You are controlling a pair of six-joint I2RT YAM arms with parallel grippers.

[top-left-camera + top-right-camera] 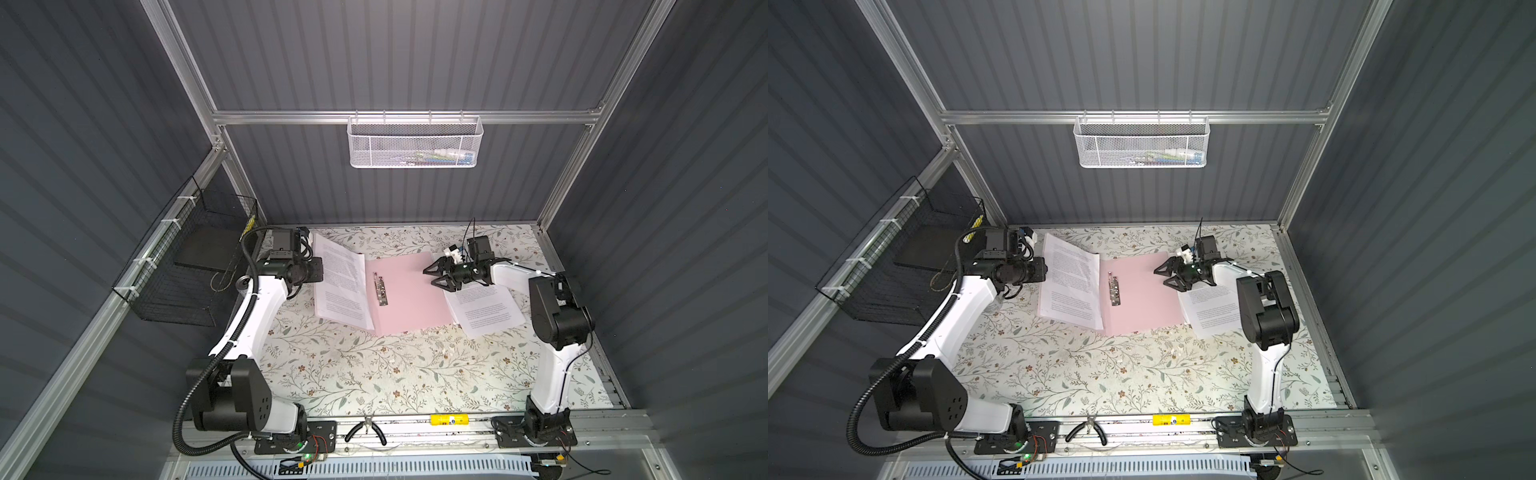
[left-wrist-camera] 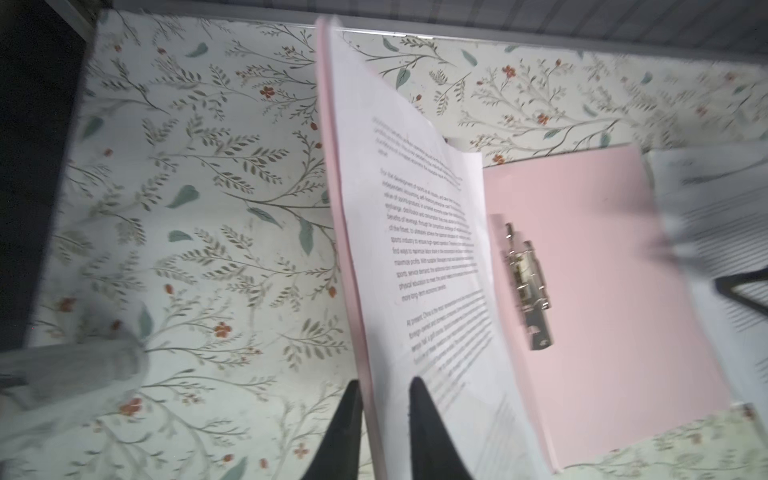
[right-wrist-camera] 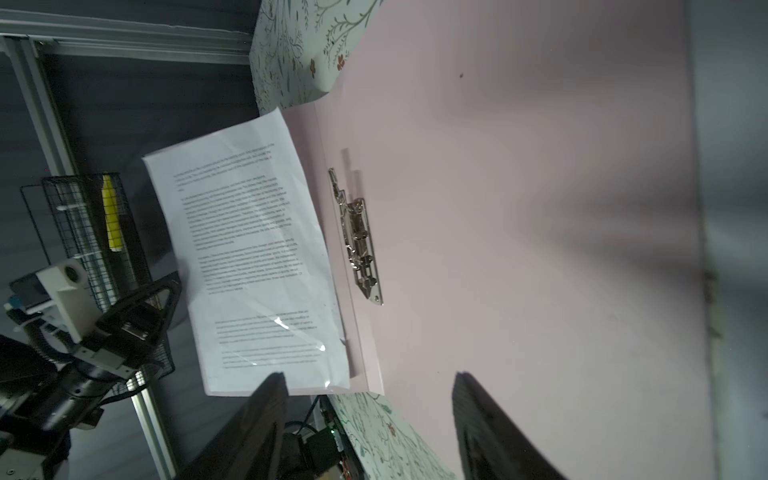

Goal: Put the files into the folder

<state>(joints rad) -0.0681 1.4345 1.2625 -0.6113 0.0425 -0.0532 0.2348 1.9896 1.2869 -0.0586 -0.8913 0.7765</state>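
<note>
Files (image 1: 486,309): light, floppy, slick. Loose ones lie just behind right claw (image 1: 429,277), which gapes empty. Left claw (image 2: 384,384) stands parted astride raised folder (image 1: 409,291) leaf. I'd pinch sheets' free edge.

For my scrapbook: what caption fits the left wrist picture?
Left gripper straddles the raised leaf of the pink folder, printed sheets leaning on it.

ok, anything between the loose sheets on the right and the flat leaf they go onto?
Only the robot itself: the right end effector hangs open over the right edge of the folder, next to the loose sheets. The flat leaf is bare apart from its metal clip by the spine.
</note>
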